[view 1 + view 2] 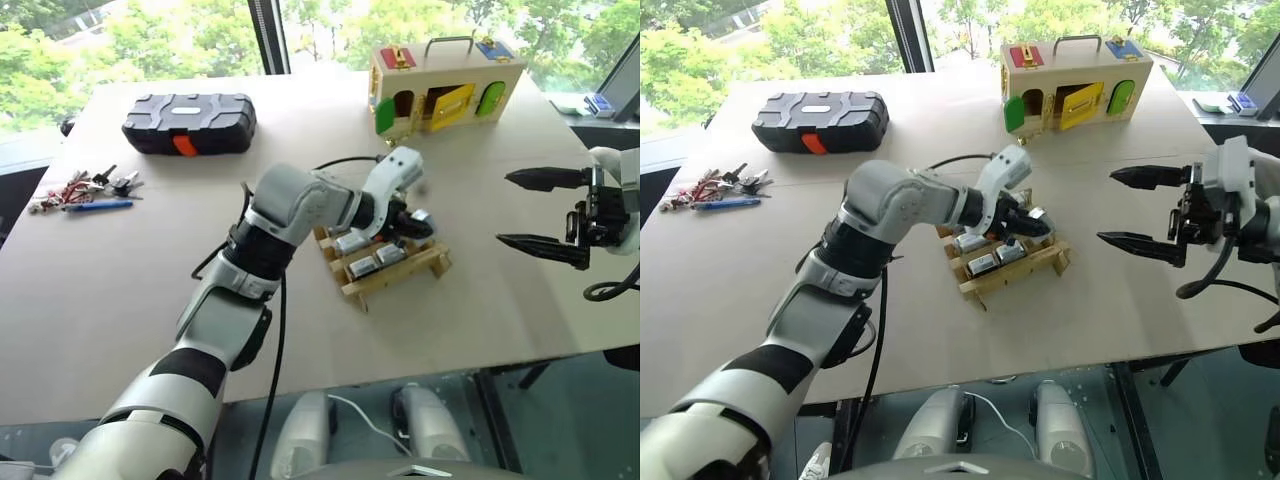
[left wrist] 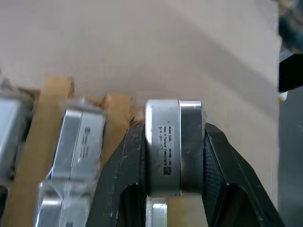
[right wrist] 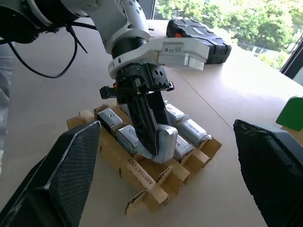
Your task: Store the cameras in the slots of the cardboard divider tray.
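While several slots of the tan cardboard divider tray (image 3: 142, 177) already hold units, left gripper (image 3: 158, 142) clamps a grey-blue boxy camera (image 3: 165, 142) w/ silvery top over it; right gripper (image 1: 1145, 208) gapes wide, empty.

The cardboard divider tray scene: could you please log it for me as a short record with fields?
tray: cardboard divider tray on the table, several cameras already slotted
left gripper: shut on a camera, over the tray's near row
right gripper: open, holding nothing, beside the tray
also on table: black case, bunch of keys, wooden box
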